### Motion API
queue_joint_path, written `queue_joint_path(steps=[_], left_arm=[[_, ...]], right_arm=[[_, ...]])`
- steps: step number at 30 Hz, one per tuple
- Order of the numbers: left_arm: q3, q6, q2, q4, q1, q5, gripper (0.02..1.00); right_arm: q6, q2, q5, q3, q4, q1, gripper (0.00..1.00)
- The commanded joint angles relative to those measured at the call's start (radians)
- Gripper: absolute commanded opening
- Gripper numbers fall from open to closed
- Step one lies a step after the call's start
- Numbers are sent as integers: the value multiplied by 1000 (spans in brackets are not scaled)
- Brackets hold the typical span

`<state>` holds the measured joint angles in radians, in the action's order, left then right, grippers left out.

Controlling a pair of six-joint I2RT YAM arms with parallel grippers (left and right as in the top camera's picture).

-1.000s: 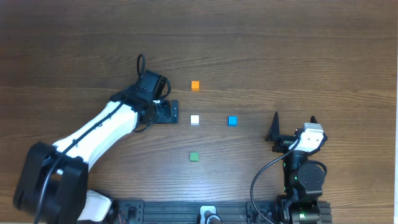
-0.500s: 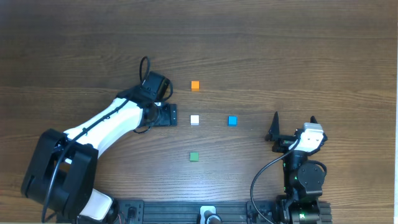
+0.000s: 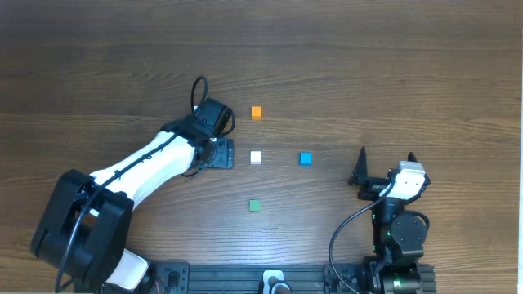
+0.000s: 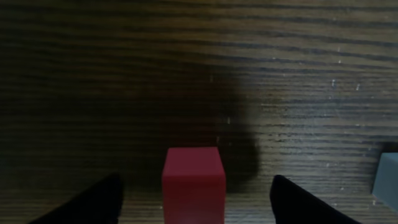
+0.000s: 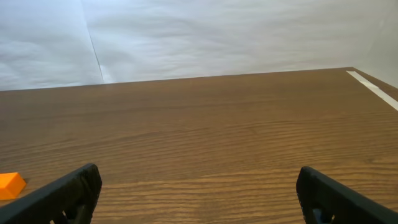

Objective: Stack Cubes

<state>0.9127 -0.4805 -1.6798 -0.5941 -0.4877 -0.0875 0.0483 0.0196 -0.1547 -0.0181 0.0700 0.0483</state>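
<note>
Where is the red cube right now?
In the left wrist view the red cube sits between the open fingers of the left gripper, touching neither; from above, that gripper is just left of the white cube.

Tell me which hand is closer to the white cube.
Left. The left hand sits just beside the white cube, open around a red cube; the right hand is well off, past the blue cube.

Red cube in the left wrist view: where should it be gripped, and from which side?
Grip the red cube by its two opposite vertical side faces, coming down from above. It sits flat on the table, square to the open left gripper, whose fingers stand one to each side.
</note>
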Motion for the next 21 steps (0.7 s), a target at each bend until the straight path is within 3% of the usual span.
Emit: queue_joint_path(steps=[1,21], left_arm=[[18,-7,-22,0,-1,-19,691],[18,-30,-45,30,2,-31,485]], right_arm=[[-5,-6,5,9,-2,-6,993],[-5,-6,5,9,-2,-6,991]])
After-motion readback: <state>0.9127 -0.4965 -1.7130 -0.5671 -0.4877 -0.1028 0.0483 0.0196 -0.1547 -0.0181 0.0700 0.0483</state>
